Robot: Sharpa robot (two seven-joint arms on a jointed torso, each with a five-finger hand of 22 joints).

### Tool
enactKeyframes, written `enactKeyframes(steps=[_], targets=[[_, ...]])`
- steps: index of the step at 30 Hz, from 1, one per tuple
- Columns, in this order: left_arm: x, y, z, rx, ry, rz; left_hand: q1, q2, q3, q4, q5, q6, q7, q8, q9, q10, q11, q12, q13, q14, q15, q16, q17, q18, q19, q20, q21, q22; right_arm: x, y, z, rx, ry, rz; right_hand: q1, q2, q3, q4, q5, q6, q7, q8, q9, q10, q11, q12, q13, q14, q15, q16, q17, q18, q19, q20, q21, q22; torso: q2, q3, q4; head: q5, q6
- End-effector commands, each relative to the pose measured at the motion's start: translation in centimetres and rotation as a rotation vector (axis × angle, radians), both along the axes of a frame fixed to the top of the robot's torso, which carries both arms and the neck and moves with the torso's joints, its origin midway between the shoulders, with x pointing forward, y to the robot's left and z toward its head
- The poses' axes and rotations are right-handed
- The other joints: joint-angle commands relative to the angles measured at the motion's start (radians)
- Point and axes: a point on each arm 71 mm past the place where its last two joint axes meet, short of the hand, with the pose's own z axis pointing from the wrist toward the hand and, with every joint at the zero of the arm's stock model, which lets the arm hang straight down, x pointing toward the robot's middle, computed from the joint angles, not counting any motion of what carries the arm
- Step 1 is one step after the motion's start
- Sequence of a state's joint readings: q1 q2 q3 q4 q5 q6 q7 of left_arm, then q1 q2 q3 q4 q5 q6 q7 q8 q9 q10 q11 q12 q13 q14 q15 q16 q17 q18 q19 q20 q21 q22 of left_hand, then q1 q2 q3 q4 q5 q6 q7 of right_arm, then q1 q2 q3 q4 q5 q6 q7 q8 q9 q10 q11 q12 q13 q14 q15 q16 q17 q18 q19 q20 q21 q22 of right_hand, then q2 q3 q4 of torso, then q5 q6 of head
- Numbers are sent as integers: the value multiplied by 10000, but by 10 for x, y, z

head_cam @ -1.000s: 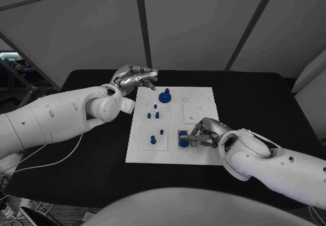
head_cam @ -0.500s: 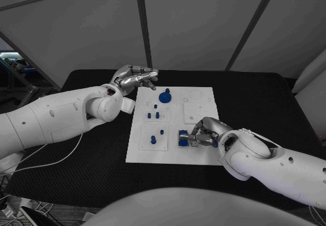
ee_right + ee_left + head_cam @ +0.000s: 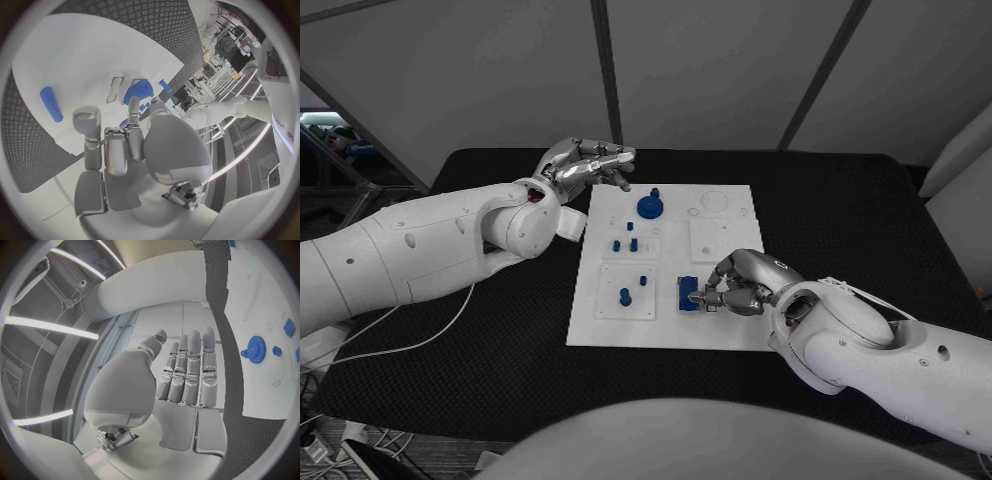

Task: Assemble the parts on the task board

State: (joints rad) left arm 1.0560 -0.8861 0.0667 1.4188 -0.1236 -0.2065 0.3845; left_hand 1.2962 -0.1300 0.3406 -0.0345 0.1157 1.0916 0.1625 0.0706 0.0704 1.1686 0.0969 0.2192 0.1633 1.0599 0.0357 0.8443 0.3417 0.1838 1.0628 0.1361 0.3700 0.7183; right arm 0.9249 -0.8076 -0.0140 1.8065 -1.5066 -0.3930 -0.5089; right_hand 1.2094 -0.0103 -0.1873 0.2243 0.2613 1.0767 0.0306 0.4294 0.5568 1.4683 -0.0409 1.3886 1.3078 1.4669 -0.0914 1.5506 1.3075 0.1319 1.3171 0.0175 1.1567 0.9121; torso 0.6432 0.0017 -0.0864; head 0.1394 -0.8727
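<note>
The white task board [image 3: 668,325] lies mid-table. A blue block [image 3: 687,293] stands in the board's near part, also seen just past the fingertips as the blue block [image 3: 139,91]. My right hand [image 3: 738,280] sits right beside it, fingers curled toward its side, nothing between them. A blue gear [image 3: 651,207] stands at the far end, and appears again as the gear [image 3: 256,347]. Small blue pegs [image 3: 626,243] and a single peg [image 3: 625,296] stand on the board's left half. My left hand [image 3: 589,165] hovers off the far left corner, fingers together, holding nothing.
Black table [image 3: 848,210] surrounds the board, with bare room on its right side. A white cable [image 3: 430,335] trails over the table's left edge. Another blue part [image 3: 51,103] shows on the board in the right wrist view.
My right hand has hardly moved from the blue block, which stays standing in the board. The right forearm has shifted. The left hand has not moved.
</note>
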Motion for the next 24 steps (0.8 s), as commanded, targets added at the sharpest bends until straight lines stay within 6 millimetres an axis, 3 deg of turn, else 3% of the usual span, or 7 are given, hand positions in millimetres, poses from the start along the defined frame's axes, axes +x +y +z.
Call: enactKeyframes(steps=[1,6,24], targets=[[0,-1,2,-105,-92,-87,-24,63,-42,31,-3,-79,4,-8,11,-36,5,-48,16,-84,13,-37,-16,-28,15,59,-69,-10,-1,2,2,87,-201,448,245,-8,16,-142,80,-85,-25,-10,19,24,4,-25,899,940,-73,2,2202,-91,-30,-42,38,-2,-2,-12,11,-51,1],[0,-2,2,-115,-91,-105,-24,63,-42,31,-3,-79,4,-8,11,-36,5,-48,16,-84,13,-37,-16,-28,15,59,-69,-10,1,2,-1,-61,-93,467,380,48,43,-200,155,-79,-32,-17,26,26,-2,-24,908,941,-76,4,2207,-92,-28,-44,42,8,10,-2,48,-61,1],[1,-3,1,-125,-85,-125,-20,105,-42,49,-2,-80,6,-4,12,-44,8,-41,19,-88,15,-40,-17,-27,23,64,-89,-30,12,4,-7,-356,-284,111,823,308,243,-400,-142,-22,-79,-26,54,63,-41,19,975,947,-105,16,2233,-100,-5,-66,75,67,8,-4,29,12,1]])
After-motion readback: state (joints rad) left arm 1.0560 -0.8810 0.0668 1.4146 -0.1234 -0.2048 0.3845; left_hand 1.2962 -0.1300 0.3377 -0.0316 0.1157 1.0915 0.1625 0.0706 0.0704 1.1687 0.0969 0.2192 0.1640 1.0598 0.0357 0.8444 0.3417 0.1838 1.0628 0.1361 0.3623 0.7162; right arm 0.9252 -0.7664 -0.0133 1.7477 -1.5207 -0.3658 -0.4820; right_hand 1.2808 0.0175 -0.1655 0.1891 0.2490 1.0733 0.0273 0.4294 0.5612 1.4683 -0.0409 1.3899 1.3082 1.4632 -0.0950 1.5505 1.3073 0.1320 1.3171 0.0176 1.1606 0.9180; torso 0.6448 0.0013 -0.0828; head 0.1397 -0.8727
